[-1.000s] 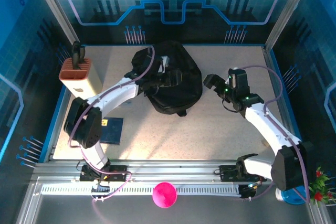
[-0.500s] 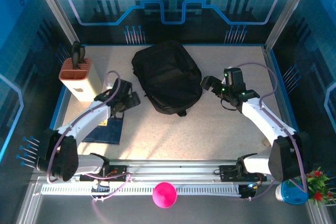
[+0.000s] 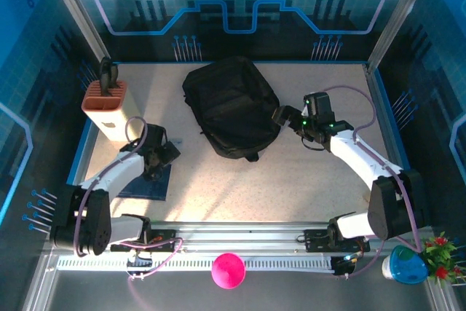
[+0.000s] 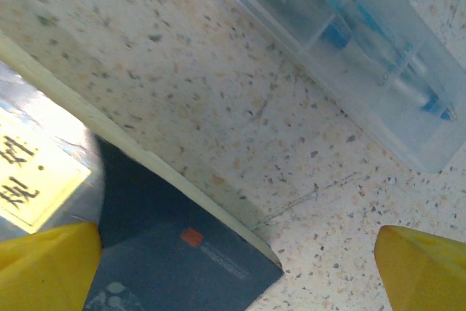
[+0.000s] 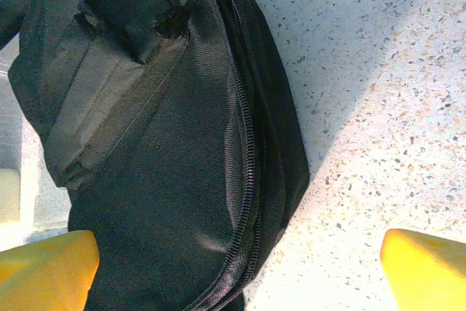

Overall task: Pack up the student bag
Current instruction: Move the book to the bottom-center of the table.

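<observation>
The student bag (image 3: pixel 231 107), a large black backpack, lies flat at the back middle of the table. My right gripper (image 3: pixel 282 116) stands open at the bag's right edge. In the right wrist view the bag (image 5: pixel 160 143) and its zip run between the yellow fingertips (image 5: pixel 44 271), and this gripper (image 5: pixel 237 271) holds nothing. My left gripper (image 3: pixel 164 156) hovers open over the top right corner of a dark blue book (image 3: pixel 148 180). In the left wrist view the gripper (image 4: pixel 237 271) is over the book's corner (image 4: pixel 182 260), with a clear pencil case (image 4: pixel 342 41) of blue pens beyond.
A tan box (image 3: pixel 113 113) with an orange-brown top stands at the back left, with a black item (image 3: pixel 108 74) sticking out of it. A pink cup (image 3: pixel 228 269) sits on the front rail. Blue walls close in the table's back and sides.
My left arm has pulled back from the bag to the book at the front left, and its jaws opened wider. My right gripper has moved left, closer to the bag's right edge.
</observation>
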`<state>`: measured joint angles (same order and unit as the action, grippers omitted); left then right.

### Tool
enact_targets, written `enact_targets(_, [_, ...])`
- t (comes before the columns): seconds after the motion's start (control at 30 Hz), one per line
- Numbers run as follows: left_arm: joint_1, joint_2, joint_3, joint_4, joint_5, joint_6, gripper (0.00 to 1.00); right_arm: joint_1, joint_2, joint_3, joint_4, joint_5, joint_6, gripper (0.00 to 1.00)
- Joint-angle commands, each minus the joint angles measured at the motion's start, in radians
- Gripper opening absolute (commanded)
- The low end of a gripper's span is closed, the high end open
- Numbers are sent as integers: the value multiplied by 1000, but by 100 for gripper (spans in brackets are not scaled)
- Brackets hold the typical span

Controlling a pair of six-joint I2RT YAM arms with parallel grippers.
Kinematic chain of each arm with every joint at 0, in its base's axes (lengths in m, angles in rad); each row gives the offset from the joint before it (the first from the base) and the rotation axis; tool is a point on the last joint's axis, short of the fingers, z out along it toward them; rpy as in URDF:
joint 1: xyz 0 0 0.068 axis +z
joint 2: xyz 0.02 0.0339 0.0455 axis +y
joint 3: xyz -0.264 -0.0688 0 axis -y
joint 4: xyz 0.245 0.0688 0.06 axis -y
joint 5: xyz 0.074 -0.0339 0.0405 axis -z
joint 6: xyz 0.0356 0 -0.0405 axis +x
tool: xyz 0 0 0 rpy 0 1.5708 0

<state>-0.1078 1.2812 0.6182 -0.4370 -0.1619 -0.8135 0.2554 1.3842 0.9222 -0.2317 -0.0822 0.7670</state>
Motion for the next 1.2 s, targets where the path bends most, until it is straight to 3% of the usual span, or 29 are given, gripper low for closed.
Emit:
enact_targets(0.0, [-20, 22, -24, 23, 72, -47, 95, 9, 7, 30, 9, -4, 10, 100])
enact_targets(0.43, [-416, 156, 70, 121, 138, -288, 92, 35, 77, 96, 11, -14, 8, 100])
enact_targets(0.6, [-488, 223, 151, 172, 178, -302, 92, 48, 78, 116, -7, -6, -8, 100])
enact_targets(0.83, [-465, 168, 226, 59, 125, -217, 96, 108, 79, 178, -53, -10, -97, 97])
enact_targets(1.17, [-193, -100, 81, -132, 104, -135, 97, 328, 251, 386, -173, 14, -276, 91])
